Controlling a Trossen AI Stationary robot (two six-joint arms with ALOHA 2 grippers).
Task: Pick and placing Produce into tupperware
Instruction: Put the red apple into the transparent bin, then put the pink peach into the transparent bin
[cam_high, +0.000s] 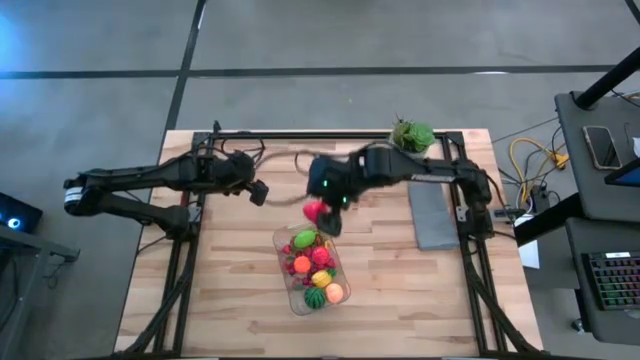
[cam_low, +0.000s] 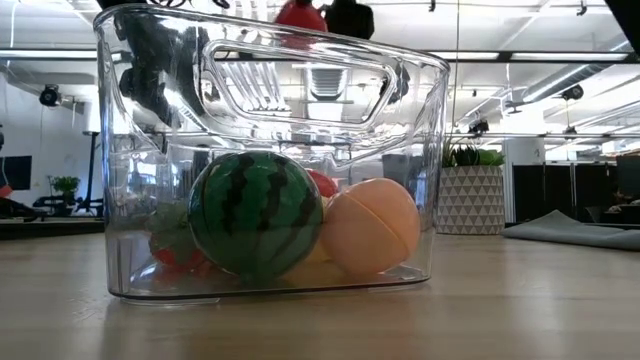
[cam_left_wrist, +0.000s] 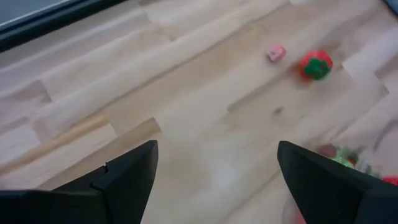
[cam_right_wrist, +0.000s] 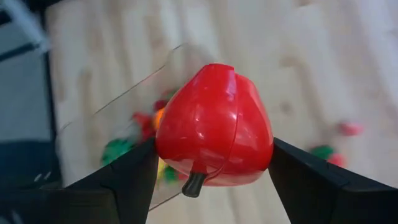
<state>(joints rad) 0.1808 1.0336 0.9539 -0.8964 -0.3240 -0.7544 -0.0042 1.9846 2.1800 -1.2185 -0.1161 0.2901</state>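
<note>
So the right hand (cam_right_wrist: 211, 162) is clamped on a glossy red toy bell pepper (cam_right_wrist: 214, 134) with a dark stem, one finger pressed against each side. From above, it hangs just past the far end of the clear rectangular plastic tupperware (cam_high: 341, 272), which sits around the middle of the wooden worktop (cam_high: 230, 300), a bit toward the near edge.

The tub already has a pile in it: a striped green watermelon ball (cam_low: 255, 213), a pale orange peach-like piece (cam_low: 368, 228), plus some red and green bits behind them.

My guess on handling: that pepper looks like hard, hollow plastic, so light and stiff but slick. The fingers sit across its widest part, which seems right, since a rounded shiny shell could squirt out if pinched near the top or the stem. Nothing fragile about it, so a short drop into the tub should be fine. The tub itself looks light enough to scoot if bumped on the rim.

The left hand (cam_left_wrist: 214, 177) hovers over the worktop's far-left area with its fingers spread wide and nothing between them. In its wrist view there's a small red strawberry-like piece with a green cap (cam_left_wrist: 316, 65) and a tiny pink chunk (cam_left_wrist: 276, 53) lying loose on the wood just beside each other. Those look small and roll-prone, so a low pinch across the middle is probably the way.
</note>
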